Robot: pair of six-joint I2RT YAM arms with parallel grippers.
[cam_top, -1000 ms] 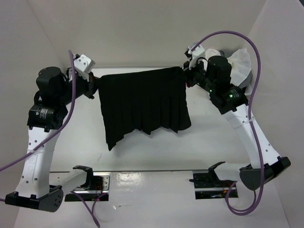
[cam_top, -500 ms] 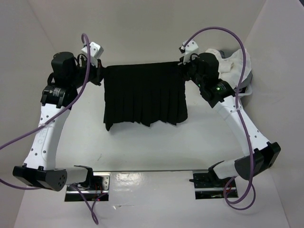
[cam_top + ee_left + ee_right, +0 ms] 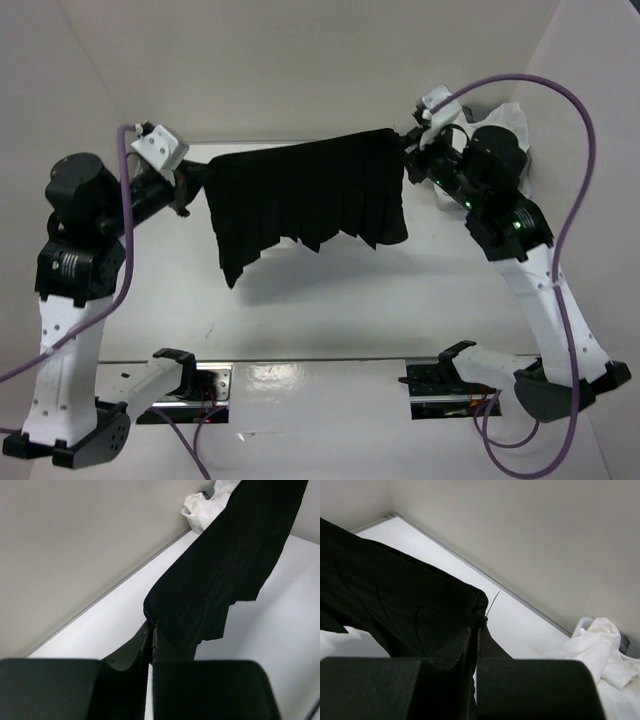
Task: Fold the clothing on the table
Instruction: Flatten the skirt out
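Observation:
The clothing [image 3: 305, 205], a black pleated skirt, hangs stretched in the air over the far part of the white table [image 3: 330, 310]. My left gripper [image 3: 198, 178] is shut on its left top corner and my right gripper [image 3: 408, 158] is shut on its right top corner. The top edge slopes, the right end being higher. The jagged hem dangles, lowest at the left. In the left wrist view my left gripper [image 3: 151, 630] pinches the black skirt [image 3: 230, 565]. In the right wrist view my right gripper [image 3: 476, 625] pinches the skirt's corner [image 3: 410, 605].
A white basket [image 3: 510, 150] of white cloths sits at the far right corner behind the right arm; the white cloths [image 3: 600, 650] also show in the right wrist view and the basket [image 3: 202, 507] in the left wrist view. Walls enclose the table at the back and sides.
Both arms swung outward and the skirt rose and tilted. Its right corner is now higher and further right, and the left arm drew back to the left.

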